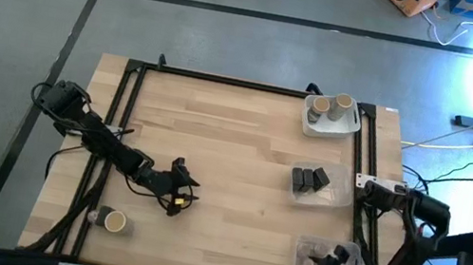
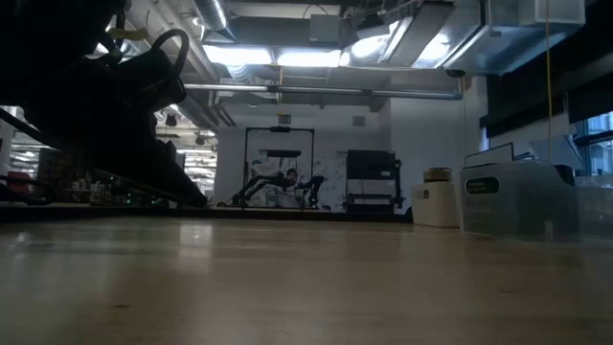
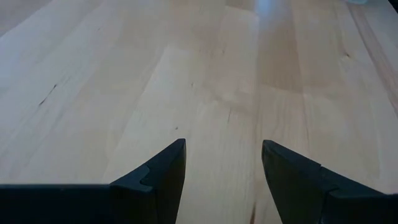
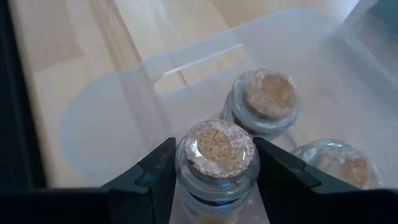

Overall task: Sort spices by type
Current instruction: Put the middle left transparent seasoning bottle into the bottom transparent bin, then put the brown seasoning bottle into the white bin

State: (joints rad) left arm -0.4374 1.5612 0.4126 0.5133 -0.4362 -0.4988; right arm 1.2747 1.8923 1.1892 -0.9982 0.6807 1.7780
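Observation:
My right gripper (image 4: 216, 171) is shut on a small glass spice jar with a cork top (image 4: 216, 146), over the clear tray (image 1: 301, 264) at the table's near right. Two more cork-topped jars (image 4: 267, 93) (image 4: 339, 163) stand on that tray's floor. Dark blocky spices (image 1: 310, 179) sit in the middle right tray. Tan-topped jars (image 1: 332, 104) sit in the far right tray. One tan-topped jar (image 1: 111, 220) is on the table near its left front corner. My left gripper (image 3: 224, 168) (image 1: 180, 191) stands open over bare wood. My right gripper pinches the jar's glass sides just below the rim (image 4: 181, 167) between its two fingers, one on each side. The fingers slant down from above. The jar stands upright, cork up, inside the tray's walls; whether its bottom rests on the tray floor is hidden.
Three trays line the table's right side: far (image 1: 332, 120), middle (image 1: 332, 195) and near. A black frame rail (image 1: 124, 114) runs along the table's left, far and right sides. Bare wood (image 1: 233, 151) fills the middle.

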